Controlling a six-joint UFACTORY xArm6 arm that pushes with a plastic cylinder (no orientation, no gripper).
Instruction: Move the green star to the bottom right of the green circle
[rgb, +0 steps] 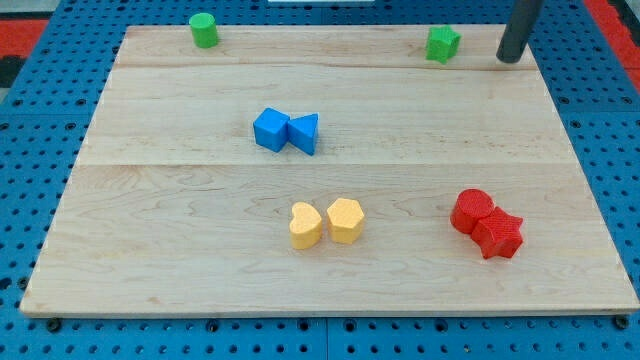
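Note:
The green star (442, 44) sits near the board's top edge, right of centre. The green circle (204, 30), a short cylinder, stands at the top edge on the view's left, far from the star. My tip (511, 58) is the lower end of the dark rod coming down from the view's top right. It is moving at or just above the board just to the right of the green star, with a small gap between them.
A blue cube (270, 130) and blue triangle (305, 133) touch at mid-board. A yellow heart (305, 226) and yellow hexagon (345, 220) sit side by side below them. A red circle (471, 211) and red star (498, 236) touch at the lower right. The wooden board (150, 220) lies on blue pegboard.

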